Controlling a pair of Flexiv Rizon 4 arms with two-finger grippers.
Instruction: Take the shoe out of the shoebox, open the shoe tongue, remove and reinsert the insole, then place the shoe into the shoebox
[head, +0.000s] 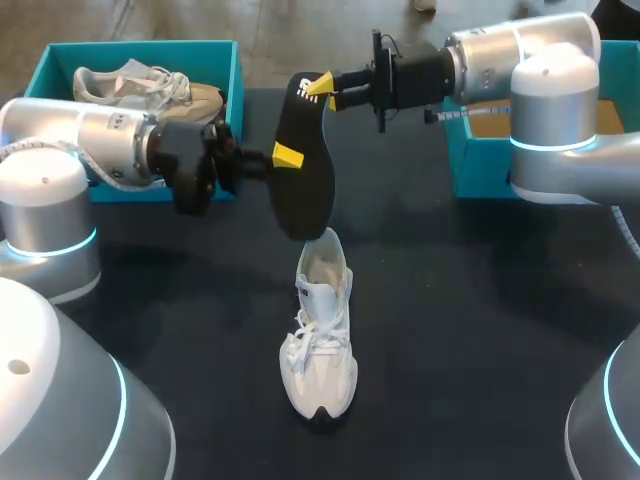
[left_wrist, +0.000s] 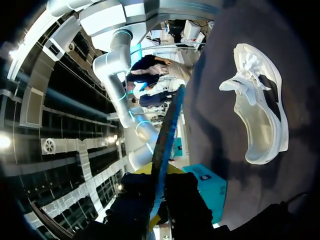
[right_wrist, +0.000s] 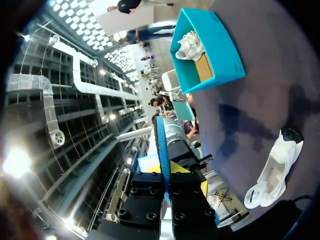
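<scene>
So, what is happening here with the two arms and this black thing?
Both arms hold the black insole in the air: the left gripper at its side edge, the right gripper at its upper end. The white shoe stands on the table just below. A second shoe lies in the teal shoebox at the far left.

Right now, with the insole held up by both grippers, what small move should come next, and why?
Probably finish closing the left gripper on the insole, then open the right gripper to let go of its upper end. The left gripper is almost shut on it and the right gripper is still shut on it, and its lower end hangs just over the shoe's heel end.
</scene>
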